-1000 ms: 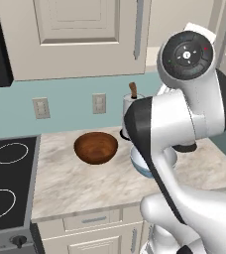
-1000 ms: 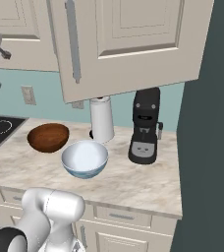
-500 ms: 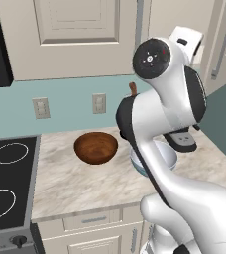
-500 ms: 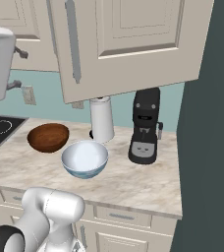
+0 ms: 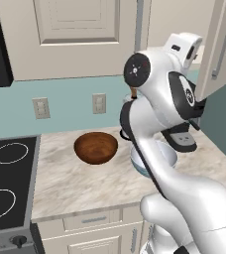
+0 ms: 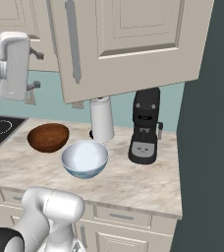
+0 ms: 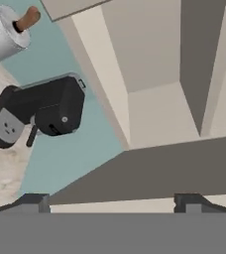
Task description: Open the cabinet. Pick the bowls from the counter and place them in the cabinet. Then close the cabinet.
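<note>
The pincer (image 7: 112, 201) stood released, its two dark tips wide apart at the bottom of the hand view with nothing between them. Just above them ran the shadowed edge of the cabinet (image 7: 154, 104), and beyond that its pale inner walls and shelf filled the upper right of the frame. In the left half of that same view the black coffee machine (image 7: 40, 114) lay tilted against the teal wall, and the white paper towel roll (image 7: 3, 34) sat in the upper left corner.

From the right base camera, the white hand hung at the upper left, and the opened cabinet door (image 6: 128, 44) with its long silver handle (image 6: 72, 42) swung across the top middle of the frame. Below it on the counter (image 6: 133, 179), the brown bowl (image 6: 48, 137) sat at the left and the white bowl (image 6: 85, 158) just beside it toward the centre, apart from each other. The towel roll stood behind them, and the coffee machine stood right of centre.

From the left base camera the brown bowl rested in the middle of the frame, with the black stovetop (image 5: 8, 183) at the lower left.
</note>
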You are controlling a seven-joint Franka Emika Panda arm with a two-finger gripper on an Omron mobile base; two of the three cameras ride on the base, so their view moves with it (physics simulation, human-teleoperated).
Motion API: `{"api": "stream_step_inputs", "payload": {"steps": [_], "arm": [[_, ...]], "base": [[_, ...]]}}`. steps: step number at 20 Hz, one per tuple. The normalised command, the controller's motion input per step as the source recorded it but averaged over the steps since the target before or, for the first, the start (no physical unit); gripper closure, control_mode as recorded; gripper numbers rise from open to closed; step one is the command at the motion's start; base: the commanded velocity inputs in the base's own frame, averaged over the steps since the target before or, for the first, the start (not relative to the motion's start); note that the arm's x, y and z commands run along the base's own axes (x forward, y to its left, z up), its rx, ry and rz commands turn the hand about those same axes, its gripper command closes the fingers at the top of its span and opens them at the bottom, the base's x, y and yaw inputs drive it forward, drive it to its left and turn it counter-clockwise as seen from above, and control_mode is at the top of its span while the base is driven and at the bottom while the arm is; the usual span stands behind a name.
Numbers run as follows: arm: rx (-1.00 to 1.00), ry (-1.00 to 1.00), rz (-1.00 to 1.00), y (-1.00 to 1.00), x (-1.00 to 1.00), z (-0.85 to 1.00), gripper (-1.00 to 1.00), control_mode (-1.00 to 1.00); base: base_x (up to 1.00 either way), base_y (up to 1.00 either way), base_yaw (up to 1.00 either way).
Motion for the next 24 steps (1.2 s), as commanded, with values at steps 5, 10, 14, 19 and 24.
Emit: {"api": "stream_step_inputs", "payload": {"steps": [5,10,14,19,24], "arm": [[-0.08,-0.04,-0.11,-0.32,0.22,0.00,-1.00,-1.00],[-0.06,-0.02,-0.09,-0.25,0.23,0.00,-1.00,-1.00],[-0.05,-0.02,-0.08,-0.27,0.12,0.00,-1.00,-1.00],[-0.05,-0.01,-0.08,-0.30,0.03,0.00,-1.00,-1.00],[-0.06,-0.04,-0.08,-0.26,-0.02,0.00,-1.00,-1.00]], "base": [[0.00,0.00,0.00],[0.00,0.00,0.00],[0.00,0.00,0.00],[0.00,0.00,0.00],[0.00,0.00,0.00]]}}
